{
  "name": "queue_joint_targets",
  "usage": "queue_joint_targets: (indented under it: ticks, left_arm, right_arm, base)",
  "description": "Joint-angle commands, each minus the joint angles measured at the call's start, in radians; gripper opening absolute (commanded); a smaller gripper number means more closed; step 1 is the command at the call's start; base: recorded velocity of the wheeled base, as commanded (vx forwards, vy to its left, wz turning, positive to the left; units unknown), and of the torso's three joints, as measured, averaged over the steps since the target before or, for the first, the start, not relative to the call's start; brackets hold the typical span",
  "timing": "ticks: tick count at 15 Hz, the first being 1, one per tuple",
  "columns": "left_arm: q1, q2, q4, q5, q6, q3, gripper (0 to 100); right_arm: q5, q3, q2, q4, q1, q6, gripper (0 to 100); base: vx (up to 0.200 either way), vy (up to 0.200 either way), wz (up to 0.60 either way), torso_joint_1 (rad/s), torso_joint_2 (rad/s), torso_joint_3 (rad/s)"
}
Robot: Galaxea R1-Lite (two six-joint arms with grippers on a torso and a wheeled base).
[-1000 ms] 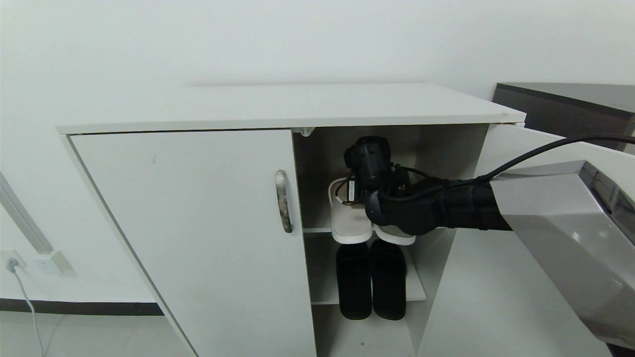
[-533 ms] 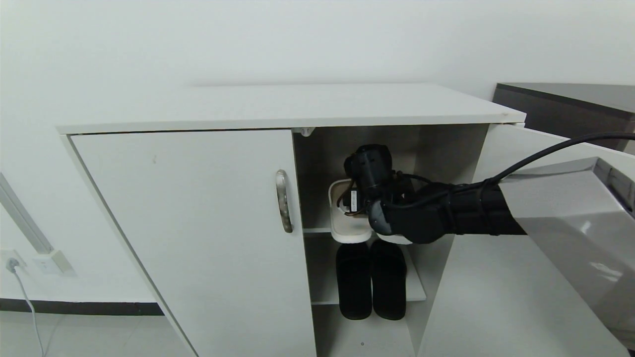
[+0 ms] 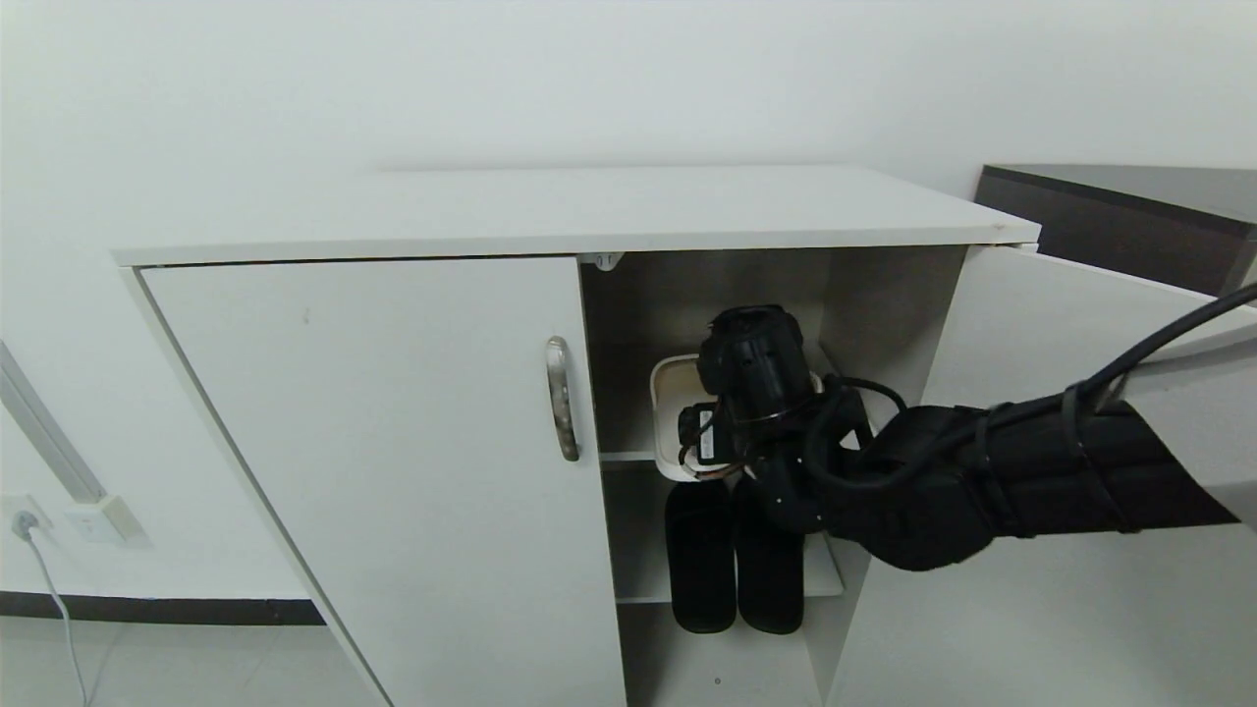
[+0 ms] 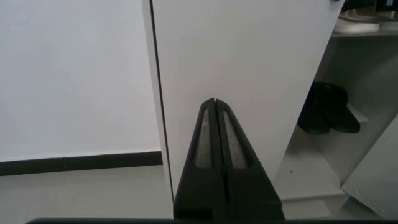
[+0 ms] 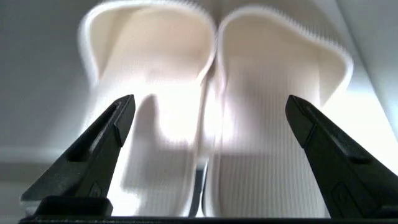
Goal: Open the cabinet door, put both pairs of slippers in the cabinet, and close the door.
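The white cabinet (image 3: 589,211) has its right door (image 3: 1031,324) swung open and its left door (image 3: 393,442) shut. A white pair of slippers (image 3: 673,422) lies on the upper shelf, side by side (image 5: 217,124). A black pair of slippers (image 3: 732,570) lies on the lower shelf (image 4: 326,109). My right gripper (image 5: 211,118) is open just in front of the white pair, a finger on either side, holding nothing. My left gripper (image 4: 214,102) is shut and empty, low in front of the left door.
A metal handle (image 3: 560,398) runs down the left door's inner edge. A dark desk (image 3: 1129,211) stands at the right behind the open door. A wall socket with a cable (image 3: 25,525) sits low at the left.
My right arm has drawn back a little, leaving the white slippers on the upper shelf, pushed farther in than before.
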Motion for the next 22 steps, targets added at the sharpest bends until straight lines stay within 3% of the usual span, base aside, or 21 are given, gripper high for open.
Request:
queue_joint_targets:
  ticks: [1,5,6,22]
  left_arm:
    - [0.000,0.001,0.000,0.000,0.000,0.000,0]
    - [0.000,0.001,0.000,-0.002,0.000,0.000,0]
    - [0.000,0.001,0.000,-0.002,0.000,0.000,0]
    - [0.000,0.001,0.000,-0.002,0.000,0.000,0]
  right_arm:
    - [0.016,0.195,-0.118,-0.126,0.032,-0.005,100]
    - [0.105,0.384,-0.149,-0.376,0.068,-0.056,100]
    - [0.108,0.389,-0.140,-0.393,0.071,-0.068,0]
    - [0.095,0.390,-0.083,-0.428,0.094,-0.076,0]
  base:
    - [0.000,0.000,0.00,0.000,0.00,0.000]
    - [0.000,0.000,0.00,0.000,0.00,0.000]
    - [0.000,0.000,0.00,0.000,0.00,0.000]
    - [-0.013,0.000,0.00,0.000,0.00,0.000]
